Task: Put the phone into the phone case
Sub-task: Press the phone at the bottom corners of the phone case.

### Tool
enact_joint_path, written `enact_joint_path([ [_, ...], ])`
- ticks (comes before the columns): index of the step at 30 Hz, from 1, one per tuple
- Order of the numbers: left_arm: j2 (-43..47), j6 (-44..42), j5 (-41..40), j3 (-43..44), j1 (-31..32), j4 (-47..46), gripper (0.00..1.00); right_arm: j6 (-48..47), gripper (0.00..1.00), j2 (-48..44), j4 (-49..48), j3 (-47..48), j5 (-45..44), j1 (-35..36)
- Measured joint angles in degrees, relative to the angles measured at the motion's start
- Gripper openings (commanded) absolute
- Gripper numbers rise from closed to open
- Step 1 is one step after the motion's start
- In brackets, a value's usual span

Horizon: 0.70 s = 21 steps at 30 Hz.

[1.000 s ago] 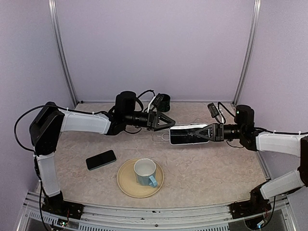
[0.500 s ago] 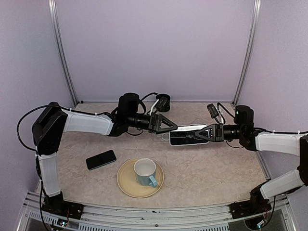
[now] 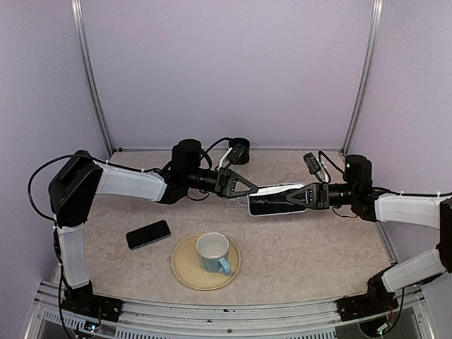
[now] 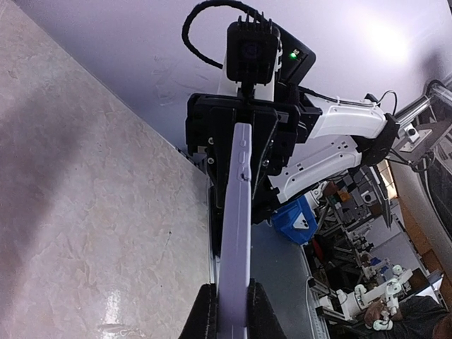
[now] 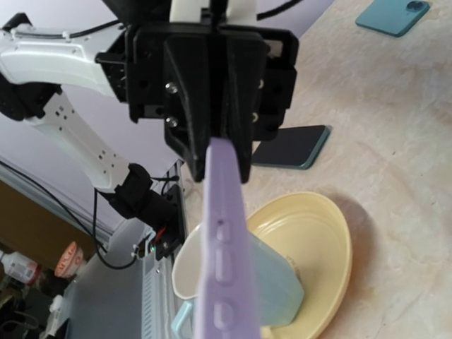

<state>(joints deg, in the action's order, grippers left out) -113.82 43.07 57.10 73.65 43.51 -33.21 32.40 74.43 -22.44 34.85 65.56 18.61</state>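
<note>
A lilac phone case (image 3: 274, 200) hangs level above the middle of the table, a dark glossy face on its upper side. My left gripper (image 3: 248, 189) is shut on its left end. My right gripper (image 3: 295, 198) is shut on its right end. In the left wrist view the phone case (image 4: 236, 212) runs edge-on from my left gripper (image 4: 231, 311) up to the right gripper (image 4: 240, 134). The right wrist view shows the phone case (image 5: 222, 233) edge-on, side buttons visible, its far end in the left gripper (image 5: 213, 152). A dark phone (image 3: 148, 234) lies flat on the table at the left.
A light blue cup (image 3: 212, 252) stands on a yellow plate (image 3: 185, 272) near the front, below the held case. The dark phone (image 5: 289, 147) lies beyond the plate (image 5: 332, 240) in the right wrist view. A teal phone-shaped object (image 5: 392, 14) lies further off on the table.
My left gripper has shut on the case's left end. The right gripper has kept its grip, and the case has tilted slightly.
</note>
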Motion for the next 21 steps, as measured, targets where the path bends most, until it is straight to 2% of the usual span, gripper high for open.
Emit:
enact_joint_path([
  [3, -0.85, 4.76, 1.33, -1.97, -0.37, -6.27, 0.00, -1.49, 0.00, 0.00, 0.94, 0.00, -0.48, 0.26],
  [7, -1.73, 10.67, 2.58, -3.45, -0.55, -12.50, 0.09, -2.14, 0.00, -0.02, 1.38, 0.00, -0.59, 0.63],
  [12, -2.34, 17.00, 3.30, -4.17, -0.66, -17.55, 0.13, -2.60, 0.00, -0.59, 1.36, 0.02, -0.61, 0.90],
  [21, -2.89, 25.73, 2.64, -4.63, -2.58, -21.59, 0.44, -5.60, 0.00, -0.96, 1.99, 0.07, -2.71, 0.98],
])
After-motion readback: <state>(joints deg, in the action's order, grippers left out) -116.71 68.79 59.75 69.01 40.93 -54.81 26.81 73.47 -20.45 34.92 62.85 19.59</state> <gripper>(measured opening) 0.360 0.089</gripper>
